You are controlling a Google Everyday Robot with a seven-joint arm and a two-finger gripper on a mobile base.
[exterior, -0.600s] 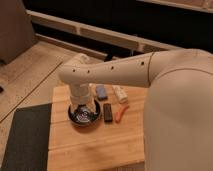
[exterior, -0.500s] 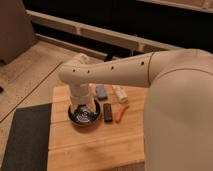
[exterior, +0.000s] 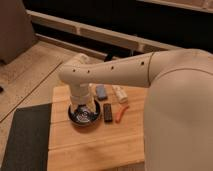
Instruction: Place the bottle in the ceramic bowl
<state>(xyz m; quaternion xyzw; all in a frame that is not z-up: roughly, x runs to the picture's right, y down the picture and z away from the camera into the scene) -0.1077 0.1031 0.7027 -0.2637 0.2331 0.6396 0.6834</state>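
Note:
The ceramic bowl (exterior: 84, 116) is round, dark and glossy and sits on the left part of the wooden table (exterior: 95, 145). My gripper (exterior: 82, 104) hangs from the cream wrist straight down over the bowl, well above it. The bottle (exterior: 119, 93) is a small slim whitish piece that lies on the table behind and to the right of the bowl, next to a blue block (exterior: 101, 91). The gripper is apart from the bottle. My arm hides the back rim of the bowl.
A black oblong object (exterior: 107, 112) and an orange curved object (exterior: 121, 114) lie just right of the bowl. A dark mat (exterior: 25, 137) covers the floor left of the table. My large cream arm body fills the right side.

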